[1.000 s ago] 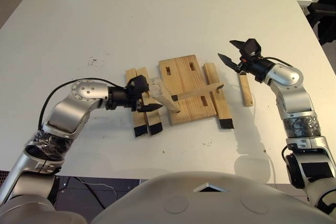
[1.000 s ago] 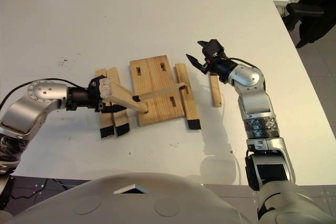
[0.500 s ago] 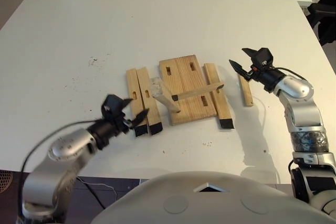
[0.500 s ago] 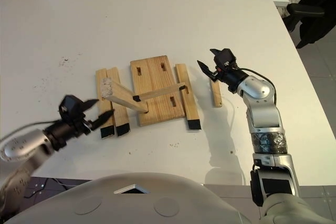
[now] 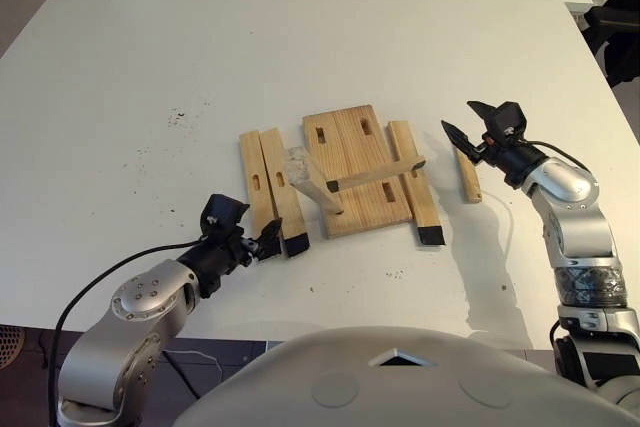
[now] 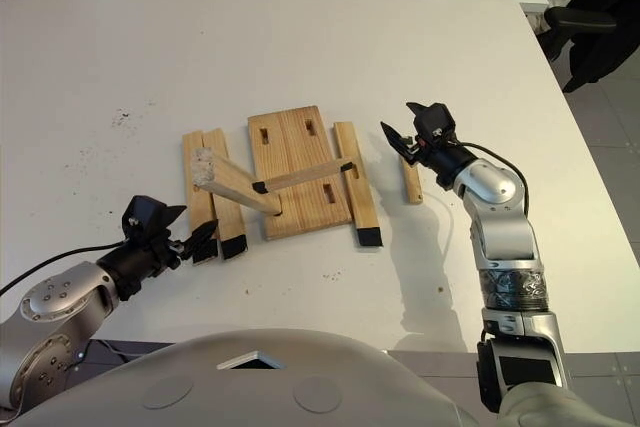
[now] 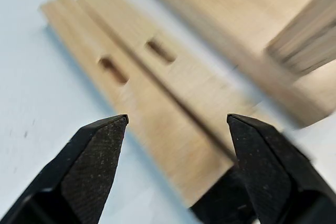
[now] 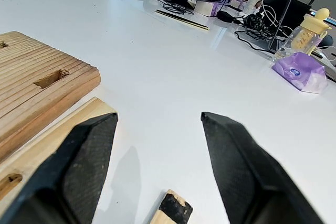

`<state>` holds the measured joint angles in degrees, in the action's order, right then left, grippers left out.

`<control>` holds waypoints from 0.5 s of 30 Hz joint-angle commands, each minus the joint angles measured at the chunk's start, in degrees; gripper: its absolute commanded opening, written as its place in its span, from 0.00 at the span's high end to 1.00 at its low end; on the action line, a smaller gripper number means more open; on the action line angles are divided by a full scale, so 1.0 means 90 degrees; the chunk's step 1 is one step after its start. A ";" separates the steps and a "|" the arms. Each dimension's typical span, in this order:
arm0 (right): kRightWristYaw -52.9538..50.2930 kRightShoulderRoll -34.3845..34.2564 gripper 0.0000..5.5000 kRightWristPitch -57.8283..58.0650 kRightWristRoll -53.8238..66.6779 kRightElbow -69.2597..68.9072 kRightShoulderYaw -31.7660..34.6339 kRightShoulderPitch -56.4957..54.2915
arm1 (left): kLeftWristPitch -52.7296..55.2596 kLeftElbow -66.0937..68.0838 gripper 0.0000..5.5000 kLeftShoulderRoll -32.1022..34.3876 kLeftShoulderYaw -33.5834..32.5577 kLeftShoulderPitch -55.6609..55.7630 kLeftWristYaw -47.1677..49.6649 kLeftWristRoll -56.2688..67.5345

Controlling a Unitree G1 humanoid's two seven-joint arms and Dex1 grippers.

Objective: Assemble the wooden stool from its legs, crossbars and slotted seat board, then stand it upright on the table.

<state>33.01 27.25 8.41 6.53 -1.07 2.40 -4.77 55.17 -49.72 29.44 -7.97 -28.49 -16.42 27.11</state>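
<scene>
Your left gripper (image 7: 177, 119) hangs spread and empty, just off the black-tipped near ends of the paired legs (image 5: 268, 187), which lie side by side left of the seat (image 5: 355, 152). A tilted leg (image 5: 315, 187) rests its lower end on the seat's near left part; whether it sits in a slot, you cannot tell. A crossbar (image 5: 375, 173) runs from it to the right leg (image 5: 413, 187), which lies beside the seat. Your right gripper (image 8: 158, 116) is spread too, holding nothing, over the far end of a loose bar (image 5: 466, 175) on the table (image 5: 200, 67).
</scene>
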 commanded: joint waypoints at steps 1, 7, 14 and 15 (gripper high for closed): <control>-0.0078 -0.0037 0.47 -0.0005 -0.0037 -0.0051 -0.0038 0.0060 | 0.0286 0.0264 0.36 0.0359 -0.0098 -0.0013 -0.0187 -0.0027; -0.0213 -0.0095 0.47 -0.0009 -0.0055 -0.0139 -0.0059 0.0217 | -0.0308 0.0708 0.36 0.1083 0.0267 -0.0440 -0.0774 -0.0438; -0.0340 -0.0124 0.47 0.0020 -0.0100 -0.0268 -0.0097 0.0342 | -0.0612 0.1685 0.36 0.1659 -0.0380 0.0185 -0.1427 -0.0338; -0.0356 -0.0136 0.47 0.0022 -0.0116 -0.0282 -0.0119 0.0353 | -0.0615 0.1812 0.36 0.1758 -0.0443 0.0321 -0.1535 -0.0310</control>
<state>30.38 26.38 8.40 6.19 -2.73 1.97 -2.23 47.72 -37.28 43.04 -11.52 -26.14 -29.24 25.49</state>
